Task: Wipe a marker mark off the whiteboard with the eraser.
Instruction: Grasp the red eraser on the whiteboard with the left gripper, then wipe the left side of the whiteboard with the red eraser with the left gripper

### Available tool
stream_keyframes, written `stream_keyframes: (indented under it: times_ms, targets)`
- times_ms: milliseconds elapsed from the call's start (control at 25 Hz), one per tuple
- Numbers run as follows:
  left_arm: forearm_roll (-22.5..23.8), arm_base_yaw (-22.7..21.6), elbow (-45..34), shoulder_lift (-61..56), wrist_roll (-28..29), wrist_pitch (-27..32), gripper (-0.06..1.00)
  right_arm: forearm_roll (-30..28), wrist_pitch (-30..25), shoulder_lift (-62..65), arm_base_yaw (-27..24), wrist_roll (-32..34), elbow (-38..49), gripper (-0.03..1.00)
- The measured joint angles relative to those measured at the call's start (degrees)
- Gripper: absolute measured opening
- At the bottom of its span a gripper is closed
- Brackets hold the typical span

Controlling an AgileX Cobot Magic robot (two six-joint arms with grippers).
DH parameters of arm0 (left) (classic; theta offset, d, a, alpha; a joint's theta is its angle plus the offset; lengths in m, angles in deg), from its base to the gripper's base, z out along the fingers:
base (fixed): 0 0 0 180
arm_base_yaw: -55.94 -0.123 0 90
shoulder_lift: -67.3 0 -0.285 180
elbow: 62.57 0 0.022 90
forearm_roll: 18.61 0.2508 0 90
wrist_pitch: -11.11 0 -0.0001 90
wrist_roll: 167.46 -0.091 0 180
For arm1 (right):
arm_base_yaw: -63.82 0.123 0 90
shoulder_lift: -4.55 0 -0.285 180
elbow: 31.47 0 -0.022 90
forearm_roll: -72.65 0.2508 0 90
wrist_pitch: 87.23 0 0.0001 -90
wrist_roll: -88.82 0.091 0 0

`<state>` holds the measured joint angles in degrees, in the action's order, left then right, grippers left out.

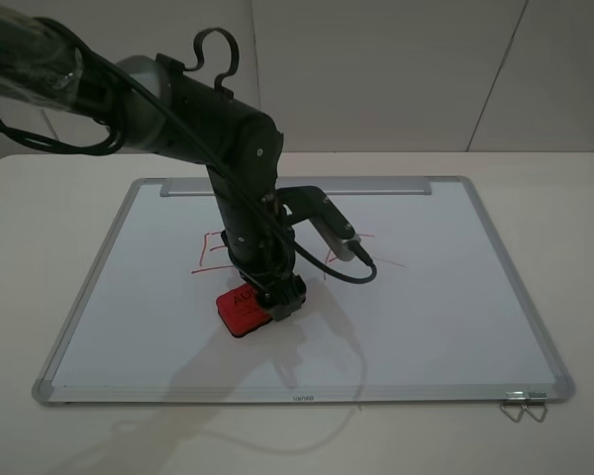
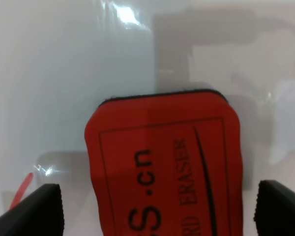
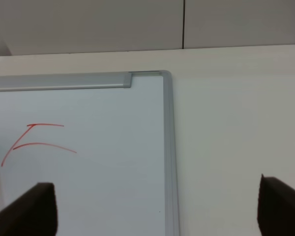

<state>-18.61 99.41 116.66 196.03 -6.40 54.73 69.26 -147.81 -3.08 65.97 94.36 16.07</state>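
The whiteboard [image 1: 436, 297] lies flat on the table. The red eraser [image 1: 238, 312] rests on it near the middle, dark felt down. My left gripper [image 1: 277, 300] comes down right at the eraser. In the left wrist view the eraser [image 2: 162, 167] sits between the black fingertips [image 2: 39, 211] of the left gripper [image 2: 160, 211], which is open with a gap on each side. The marker mark [image 1: 206, 251], a red "E", is just beyond the eraser and partly hidden by the arm. My right gripper [image 3: 157, 209] is open and holds nothing, in front of the whiteboard [image 3: 113, 162].
A second red mark with two bars [image 1: 361, 252] [image 3: 37, 140] lies right of the arm. The silver tray strip [image 1: 297, 187] runs along the far edge. A metal clip [image 1: 520, 408] sits at the front right corner. A short red stroke [image 2: 20, 191] shows beside the left fingertip.
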Motion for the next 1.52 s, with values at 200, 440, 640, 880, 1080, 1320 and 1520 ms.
stream_keyframes:
  times_ms: [200, 440, 640, 880, 1080, 1320, 1520]
  targets:
    - [0.00, 0.00, 0.00, 0.00, 0.62, -0.44, 0.77, 0.00, 0.00, 0.00, 0.00, 0.00, 0.00, 0.72]
    - [-0.31, 0.00, 0.00, 0.00, 0.80, -0.44, 0.69, 0.00, 0.00, 0.00, 0.00, 0.00, 0.00, 0.72]
    - [-0.54, 0.00, 0.00, 0.00, 0.79, -0.44, 0.67, 0.00, 0.00, 0.00, 0.00, 0.00, 0.00, 0.72]
    - [-0.59, 0.00, -0.07, 1.33, 0.79, -0.50, 0.66, 0.00, 0.00, 0.00, 0.00, 0.00, 0.00, 0.72]
    - [-0.59, 0.00, -0.07, 1.33, 0.81, -0.43, 0.58, 0.00, 0.00, 0.00, 0.00, 0.00, 0.00, 0.72]
    - [-0.65, 0.00, -0.07, 1.33, 0.81, -0.32, 0.57, 0.00, 0.00, 0.00, 0.00, 0.00, 0.00, 0.72]
    - [-0.70, 0.00, -0.07, 1.33, 0.81, -0.20, 0.57, 0.00, 0.00, 0.00, 0.00, 0.00, 0.00, 0.72]
